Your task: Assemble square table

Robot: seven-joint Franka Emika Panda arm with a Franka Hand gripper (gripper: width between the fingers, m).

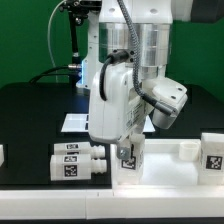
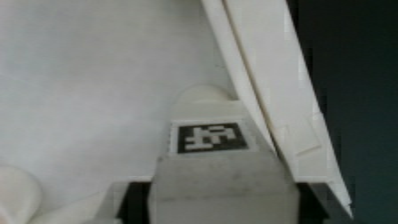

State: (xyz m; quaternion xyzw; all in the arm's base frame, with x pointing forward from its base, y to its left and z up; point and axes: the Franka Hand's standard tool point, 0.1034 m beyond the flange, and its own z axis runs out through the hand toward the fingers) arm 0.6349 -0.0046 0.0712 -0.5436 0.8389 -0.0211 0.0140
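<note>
The exterior view shows the whole scene. A white arm (image 1: 125, 80) is reached down over a black worktop (image 1: 40, 105). Two legs (image 1: 72, 150) are laid side by side at that view's left, and a fourth leg (image 1: 214, 152) is seen at its right. Only the wrist view gives the close detail: a chunky white leg (image 2: 210, 170), tagged in black and white, is held over the white slab (image 2: 89, 80), beside its raised rim (image 2: 267, 90). The claw (image 1: 128, 143) is closed narrowly on that leg, at the slab's end nearer the exterior view's left.
</note>
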